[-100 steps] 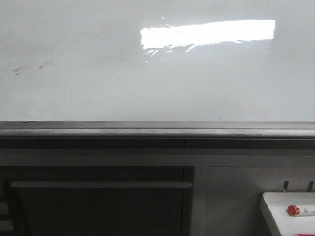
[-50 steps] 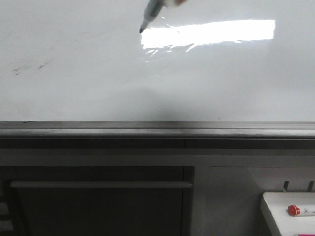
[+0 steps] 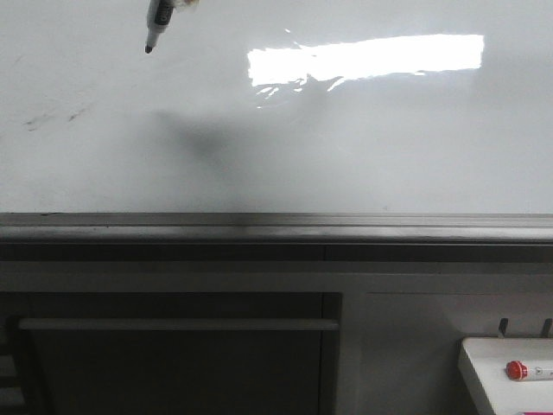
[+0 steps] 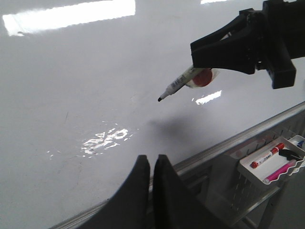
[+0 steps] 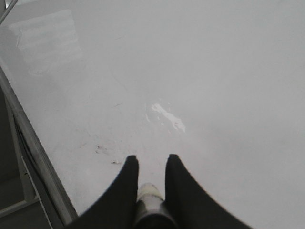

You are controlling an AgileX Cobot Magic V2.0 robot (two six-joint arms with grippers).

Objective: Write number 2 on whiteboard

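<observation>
A: Where is the marker relative to the right gripper?

B: Clamped between its black fingers, the barrel running out past the fingertips. In the left wrist view the tip hangs just off the whiteboard; I cannot tell whether it touches. A dark shadow lies on the board below and beside the tip.

A: How much room around that hand?

B: Plenty. Bare glossy board spreads on every side of the tip, with only faint grey smudges off toward the board's left part and a bright rectangular glare on the other side. The grey metal ledge along the board's lower edge is well below the marker.

A: Any number 2 drawn?

B: No stroke shows on the board.

A: And the left gripper?

B: Its two fingers are pressed together with nothing between them, hanging near the ledge, well apart from the right gripper.

A: Containers?

B: A small white tray sits below the ledge, beyond the right gripper's side. In it lie a red-capped marker and a pink one, side by side; a dark piece is beside them, too small to identify.
</observation>
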